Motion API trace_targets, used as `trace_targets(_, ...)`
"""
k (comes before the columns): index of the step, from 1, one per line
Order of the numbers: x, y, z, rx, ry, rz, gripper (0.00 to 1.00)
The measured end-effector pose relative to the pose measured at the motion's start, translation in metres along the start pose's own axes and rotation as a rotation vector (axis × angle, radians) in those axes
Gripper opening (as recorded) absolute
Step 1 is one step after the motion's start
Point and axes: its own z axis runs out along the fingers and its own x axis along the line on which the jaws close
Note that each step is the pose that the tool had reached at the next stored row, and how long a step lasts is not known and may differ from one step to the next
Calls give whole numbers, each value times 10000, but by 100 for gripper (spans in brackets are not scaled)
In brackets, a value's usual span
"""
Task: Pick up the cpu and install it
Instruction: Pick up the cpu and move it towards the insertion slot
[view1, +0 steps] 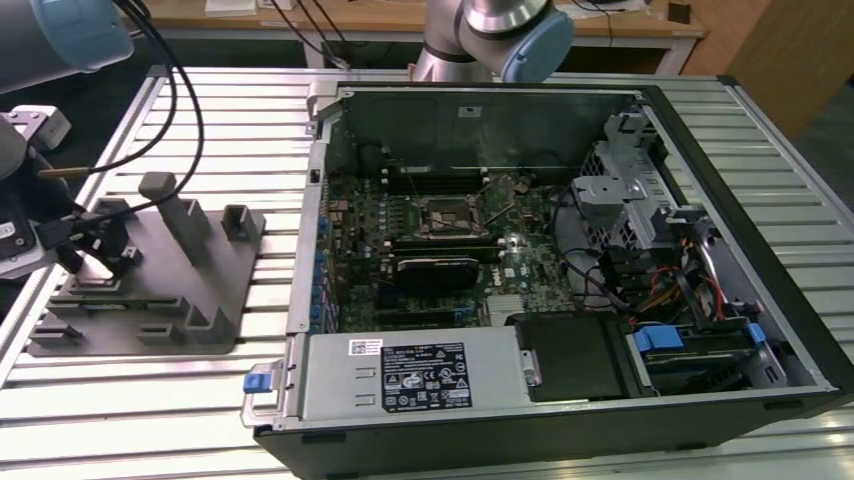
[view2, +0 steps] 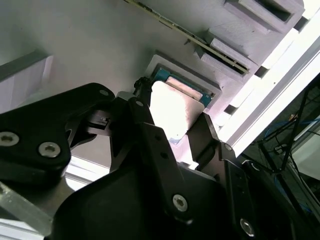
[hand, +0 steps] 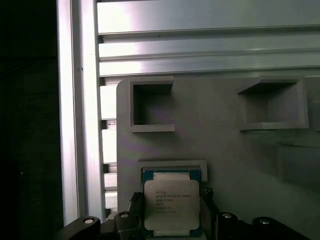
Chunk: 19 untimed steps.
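Squarely astride flat silvery square cpu (hand: 171, 202) in matte grey holder block (hand: 210, 125): black gripper (view2: 172, 102), grip unclear.

Silvery square cpu (hand: 171, 204) lies flat in grey holder (hand: 225, 150) recess.

An open computer case (view1: 534, 125) filled the centre and right of the frame, its motherboard (view1: 441, 250) exposed, with the dark socket frame (view1: 450, 214) near the middle and a power supply (view1: 407, 375) along the lower edge. At the left, the gripper (view1: 104, 258) hung low over a grey holder block (view1: 160, 300) on the slatted metal table (view1: 227, 120). The arm's base (view1: 487, 35) stood at top centre
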Motion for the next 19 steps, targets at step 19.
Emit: trace_targets(19, 1, -2, 33, -7, 6, -2, 61)
